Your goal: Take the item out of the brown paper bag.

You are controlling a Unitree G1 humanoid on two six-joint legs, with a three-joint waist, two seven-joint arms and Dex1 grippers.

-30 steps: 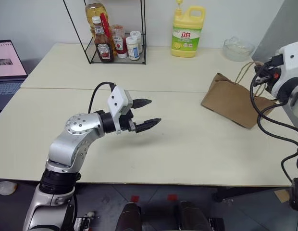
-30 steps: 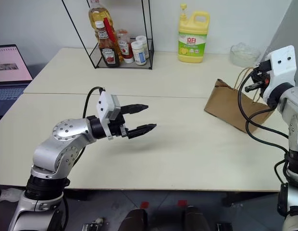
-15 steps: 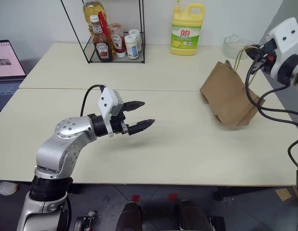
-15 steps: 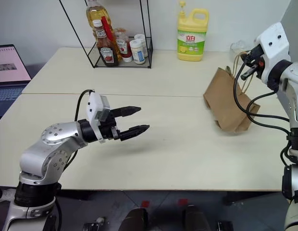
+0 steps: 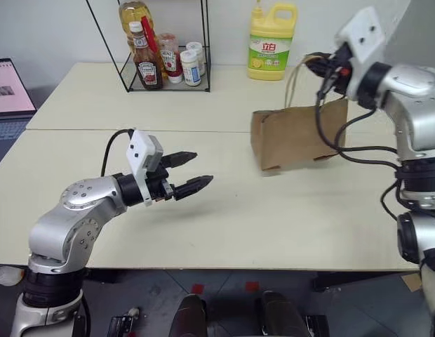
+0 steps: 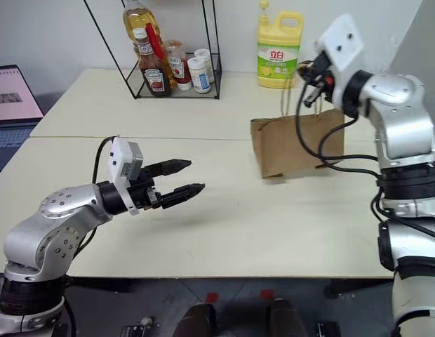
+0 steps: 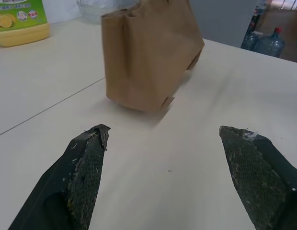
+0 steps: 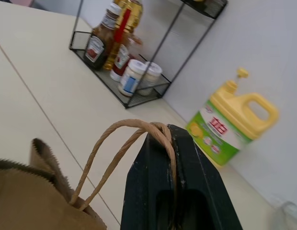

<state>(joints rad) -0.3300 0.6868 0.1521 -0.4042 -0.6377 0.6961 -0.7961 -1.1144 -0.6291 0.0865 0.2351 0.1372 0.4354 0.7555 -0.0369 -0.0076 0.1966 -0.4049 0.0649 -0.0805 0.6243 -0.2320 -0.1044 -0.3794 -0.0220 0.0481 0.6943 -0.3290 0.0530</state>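
The brown paper bag (image 5: 295,137) hangs by its tan cord handles (image 8: 124,143) over the middle right of the table. My right gripper (image 5: 323,67) is shut on those handles above the bag's open top. The bag tilts, and I cannot tell whether its lower edge touches the tabletop. The item is hidden; nothing of the bag's inside shows. My left gripper (image 5: 198,168) is open and holds nothing. It is level over the table's left middle, pointing at the bag (image 7: 148,52), well short of it.
A black wire rack (image 5: 158,56) with ketchup, an oil bottle and small jars stands at the back left. A yellow detergent jug (image 5: 271,43) is at the back centre, behind the bag. A laptop (image 5: 10,91) sits at the far left, and a glass bowl (image 7: 98,5) stands behind the bag.
My right gripper swung left and up with the handles. The bag went from lying at the table's right edge to hanging nearer the middle. My left gripper drew back slightly to the left, still open.
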